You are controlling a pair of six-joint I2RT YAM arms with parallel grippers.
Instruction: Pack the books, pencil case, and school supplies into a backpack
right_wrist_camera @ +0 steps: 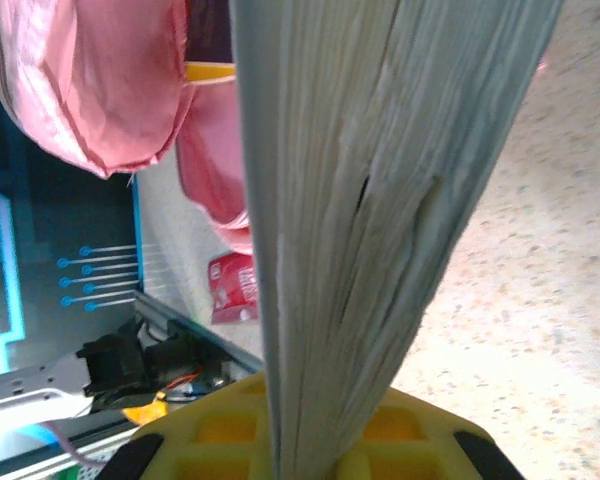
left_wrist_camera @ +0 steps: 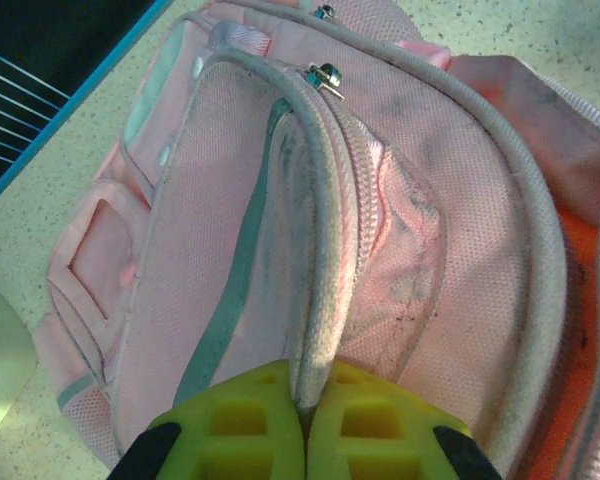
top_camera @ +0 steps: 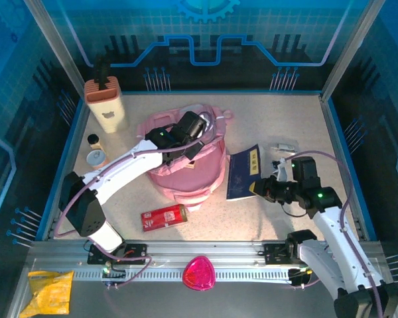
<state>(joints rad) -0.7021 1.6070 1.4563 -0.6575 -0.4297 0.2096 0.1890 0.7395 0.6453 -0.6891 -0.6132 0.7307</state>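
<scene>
Pinched shut on the backpack's (top_camera: pixel 192 175) grey rim (left_wrist_camera: pixel 315 250) with the left tool (left_wrist_camera: pixel 305 405), at the far top of the backpack; judged a hold meant to lift that edge and keep the mouth gaping for loading; orange lining (left_wrist_camera: pixel 580 300) on show just inside the rim. Clamped on a navy book (top_camera: pixel 242 173) with the right tool (right_wrist_camera: pixel 305 445), just right of the backpack; gripped at the near right corner, with page edges rising from between the fingers in the wrist view; seemingly held so as to be slid leftward into the propped mouth; lifted clear of the worktop (top_camera: pixel 298 126) or resting on it, cannot tell; touching the backpack or just short of it, cannot tell either. Lying flat just in front of the backpack: pencil case (top_camera: pixel 163 217); lying well right of the backpack, beyond the book: supplies (top_camera: pixel 285 147); both untouched, presumably waiting a turn.

Counted: one backpack; two tools, both closed on something; one navy book in plain sight, with gold lettering; one yellow sliver (right_wrist_camera: pixel 205 70) glimpsed by the backpack from the right wrist, possibly another book, cannot tell; one red pencil case; one pale item of supplies; to the left of the backpack, one beige box (top_camera: pixel 106 106) and two jars (top_camera: pixel 95 157).
</scene>
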